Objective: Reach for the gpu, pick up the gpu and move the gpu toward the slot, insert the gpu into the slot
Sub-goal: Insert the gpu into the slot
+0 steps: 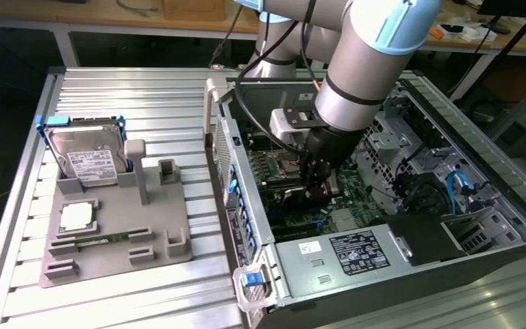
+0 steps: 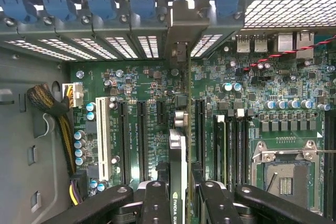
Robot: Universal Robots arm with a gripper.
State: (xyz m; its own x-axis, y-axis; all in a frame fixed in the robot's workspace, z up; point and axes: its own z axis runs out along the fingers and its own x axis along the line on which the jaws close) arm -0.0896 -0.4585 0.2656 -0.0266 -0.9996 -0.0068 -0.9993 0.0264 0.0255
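The jaws [image 2: 177, 203] are pinching the gpu [image 2: 178, 169] by its upper edge, one black finger [image 2: 155, 203] on each face, the card hanging edge-on over the green motherboard [image 2: 273, 98]. Its silver bracket [image 2: 179, 35] is standing against the rear wall of the computer case [image 1: 244, 164], among the vented slot covers there. The slot [image 2: 200, 132] is lying just beside the card's lower edge, one of several long parallel connectors; whether the card is already touching it I cannot tell.

The step in hand looks like insertion — the card is being carried inside the case, not resting outside it. I judge the next move is calling for the card's edge to be lined up squarely along the slot and pressed straight in, with the bracket sliding into its opening at the rear wall.

The case is holding the motherboard, the silver processor socket [image 2: 283, 174] and bundled cables [image 2: 60, 119]. On the table [image 1: 135, 89], near the exterior view's left edge, a grey fixture tray [image 1: 153, 236] is propping up a hard drive [image 1: 85, 159].
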